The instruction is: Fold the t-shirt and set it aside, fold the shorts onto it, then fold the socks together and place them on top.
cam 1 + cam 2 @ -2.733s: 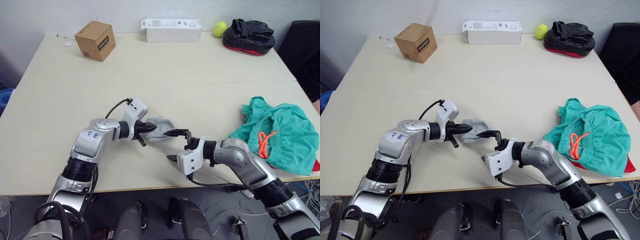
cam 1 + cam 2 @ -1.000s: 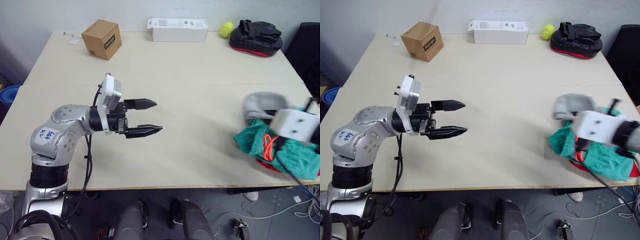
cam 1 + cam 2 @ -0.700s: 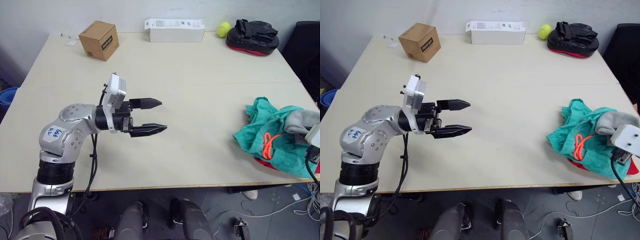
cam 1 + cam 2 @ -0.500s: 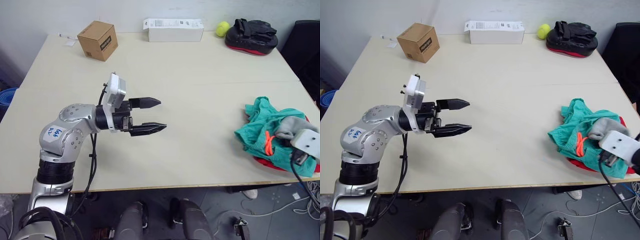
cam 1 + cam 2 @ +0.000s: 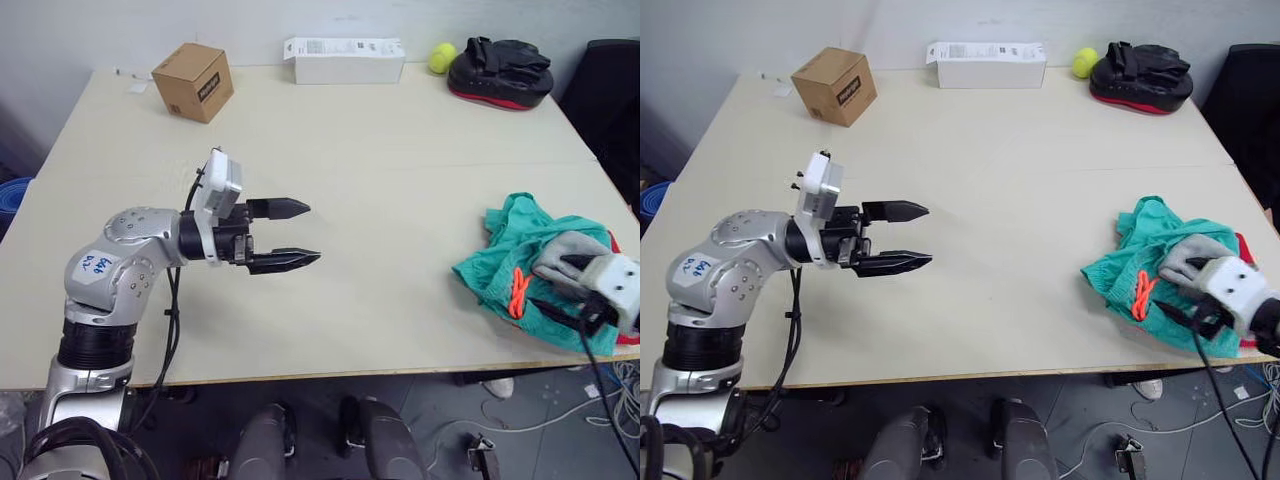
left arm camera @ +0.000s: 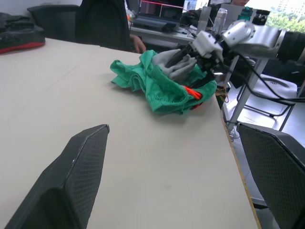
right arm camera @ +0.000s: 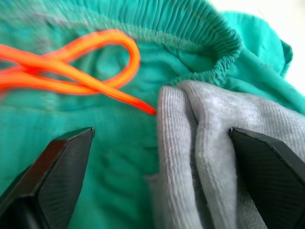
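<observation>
The grey socks [image 5: 560, 250] lie bunched on top of the teal-green shorts [image 5: 497, 266] near the table's right front corner. The shorts' orange drawstring [image 7: 71, 67] shows beside them. A sliver of the red t-shirt [image 5: 1246, 244] peeks out from under the shorts. My right gripper [image 7: 159, 138] is open, its fingers [image 5: 1201, 266] spread wide on either side of the socks just above the shorts. My left gripper [image 5: 312, 233] hovers open and empty over the table's left middle, pointing toward the pile [image 6: 167, 81].
On the beige table [image 5: 400, 170], a cardboard box [image 5: 192, 82] sits at the far left. A long white box [image 5: 343, 60], a tennis ball [image 5: 438, 58] and a black-and-red pad [image 5: 498, 72] line the far edge. The pile lies close to the right edge.
My right gripper has come down with the socks onto the shorts and opened, leaving them there. My left arm has risen and its gripper has opened.
</observation>
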Robot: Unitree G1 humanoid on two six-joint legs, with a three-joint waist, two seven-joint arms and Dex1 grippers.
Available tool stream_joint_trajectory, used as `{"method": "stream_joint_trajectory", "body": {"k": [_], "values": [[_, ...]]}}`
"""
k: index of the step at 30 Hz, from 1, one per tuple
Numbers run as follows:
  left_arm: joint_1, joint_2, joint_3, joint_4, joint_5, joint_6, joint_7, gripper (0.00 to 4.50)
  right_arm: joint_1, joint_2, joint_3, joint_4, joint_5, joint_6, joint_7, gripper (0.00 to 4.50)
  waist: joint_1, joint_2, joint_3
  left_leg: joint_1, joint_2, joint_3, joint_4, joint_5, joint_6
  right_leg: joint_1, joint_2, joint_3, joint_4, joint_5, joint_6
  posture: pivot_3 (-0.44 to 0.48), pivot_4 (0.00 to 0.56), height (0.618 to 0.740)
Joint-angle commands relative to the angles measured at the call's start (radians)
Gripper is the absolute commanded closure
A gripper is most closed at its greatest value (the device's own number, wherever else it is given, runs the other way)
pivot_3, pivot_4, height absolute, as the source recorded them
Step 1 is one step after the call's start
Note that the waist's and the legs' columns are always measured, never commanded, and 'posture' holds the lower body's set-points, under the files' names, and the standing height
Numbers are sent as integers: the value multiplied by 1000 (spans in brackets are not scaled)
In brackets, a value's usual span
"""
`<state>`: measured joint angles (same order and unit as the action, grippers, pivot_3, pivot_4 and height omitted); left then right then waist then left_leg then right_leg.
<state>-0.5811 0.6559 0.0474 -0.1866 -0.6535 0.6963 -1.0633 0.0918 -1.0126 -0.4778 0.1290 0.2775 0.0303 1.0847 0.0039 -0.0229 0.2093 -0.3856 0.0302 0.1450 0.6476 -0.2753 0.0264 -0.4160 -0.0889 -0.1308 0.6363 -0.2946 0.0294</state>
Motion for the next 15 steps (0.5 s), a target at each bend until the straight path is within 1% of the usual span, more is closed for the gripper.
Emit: {"method": "stream_joint_trajectory", "body": {"k": [1,3,5,8,10,12,15], "values": [[38,70,81,-33,-38,3,-34,0,33,-109,-214,-77,215,286,147,43,-2,1,1,0,0,0,0,0,1,0,0,0,0,0,0,0,150,740],[83,135,135,-40,-70,38,-60,0,47,-184,-317,-17,260,412,231,43,-4,2,1,0,0,0,1,-1,2,0,0,1,0,0,0,0,150,740],[149,216,206,-45,-114,88,-99,0,86,-248,-416,86,267,499,339,43,-4,2,1,0,0,0,0,-3,5,0,0,0,-1,0,0,0,150,740],[248,308,312,-29,-141,106,-141,0,140,-321,-506,234,243,552,469,43,-3,2,1,0,1,-1,-2,-5,7,0,0,-1,-4,-1,-3,0,150,740],[315,359,395,4,-149,122,-168,0,162,-361,-528,341,217,548,516,43,-1,2,1,-1,1,-1,-2,-6,8,0,0,-2,-6,-2,-3,0,150,740],[361,391,453,27,-163,137,-188,0,184,-381,-524,410,215,530,529,43,-3,2,1,-2,0,-1,-2,-7,8,0,-1,-2,-9,-2,-3,0,150,740],[394,408,484,35,-152,115,-194,0,199,-379,-493,448,228,500,530,43,-4,2,1,-3,-1,-1,-2,-12,5,0,-3,-2,-10,-1,-2,0,150,740]]}}
